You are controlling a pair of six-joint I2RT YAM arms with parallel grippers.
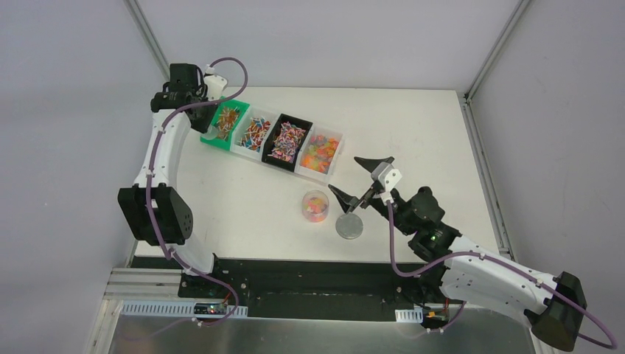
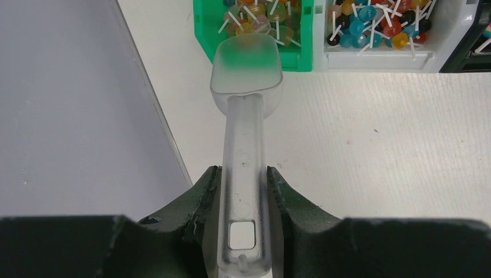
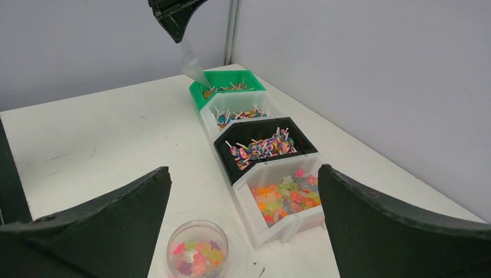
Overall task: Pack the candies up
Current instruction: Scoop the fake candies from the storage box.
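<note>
Candies fill 4 bins, the green bin and rightward; tiny, light, loose, so scoop, don't pinch. Left gripper clamps the scoop handle at that bin's lip; right gripper gapes, holding nothing.

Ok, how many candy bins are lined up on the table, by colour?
Green bin: 1
Translucent white bins: 2
Black bin: 1
Total: 4

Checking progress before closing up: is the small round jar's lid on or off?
Off: the jar stands open, candies visible inside; the grey lid lies beside it.
</note>
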